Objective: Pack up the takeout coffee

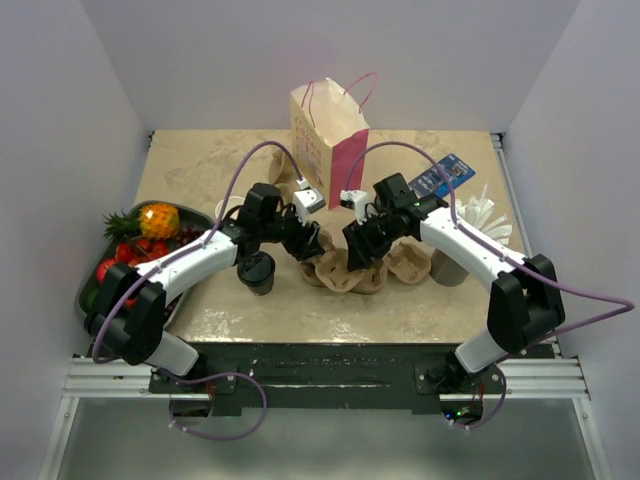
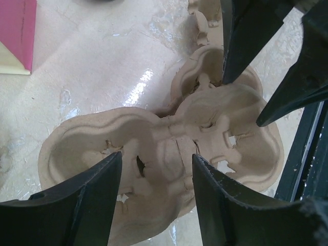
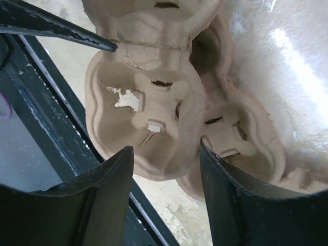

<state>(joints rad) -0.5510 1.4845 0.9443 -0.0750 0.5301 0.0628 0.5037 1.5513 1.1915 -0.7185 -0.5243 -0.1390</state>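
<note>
The takeout coffee (image 1: pixel 256 271), a small cup with a black lid, stands upright on the table just left of my left gripper (image 1: pixel 308 243). It is out of both wrist views. A brown pulp cup carrier (image 2: pixel 154 128) lies askew on a second carrier (image 2: pixel 212 66). My left gripper (image 2: pixel 157 156) is part open across the upper carrier's middle ridge. At that carrier's other end my right gripper (image 3: pixel 166 151) is open, with the carrier's rim (image 3: pixel 154 164) between its fingers. In the top view the right gripper (image 1: pixel 358 250) sits over the carriers (image 1: pixel 345 272).
A cream and pink paper bag (image 1: pixel 328 140) stands open at the back centre. A fruit basket (image 1: pixel 130 250) sits at the left edge. A grey cup (image 1: pixel 450 268), white items (image 1: pixel 482 215) and a blue packet (image 1: pixel 442 177) lie on the right. The table's front rail (image 3: pixel 46 128) is close.
</note>
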